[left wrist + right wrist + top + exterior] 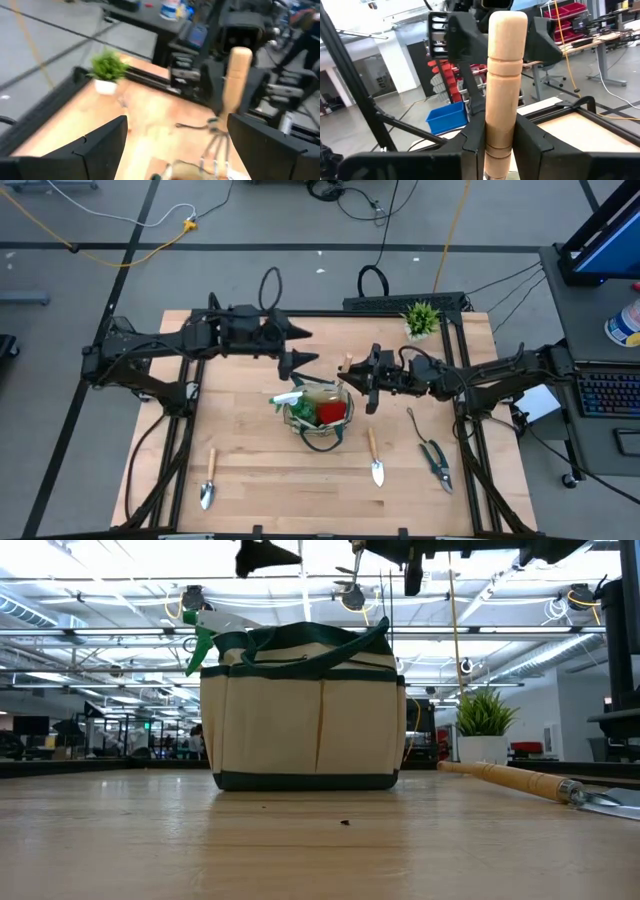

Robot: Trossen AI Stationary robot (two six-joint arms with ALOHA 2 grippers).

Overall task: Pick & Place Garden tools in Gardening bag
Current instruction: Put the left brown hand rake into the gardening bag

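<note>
The tan gardening bag stands mid-table and also shows in the low view. A green spray bottle and a red glove sit in it. My right gripper is shut on the wooden-handled rake just above the bag's far right rim. The rake's tines hang over the bag. My left gripper is open and empty, above the table just beyond the bag's far left side. Two trowels and the green-handled shears lie on the table. My right gripper pinches the lower part of the rake's wooden handle between its two fingers. The fingers come about level from the table's right side and lie across the handle. The rake is lifted clear and nearly upright, its handle end up and its tines down.
A small potted plant stands at the far right edge of the table and shows in the low view. The trowel nearest the bag lies right of it. The near left of the table holds only one trowel.
</note>
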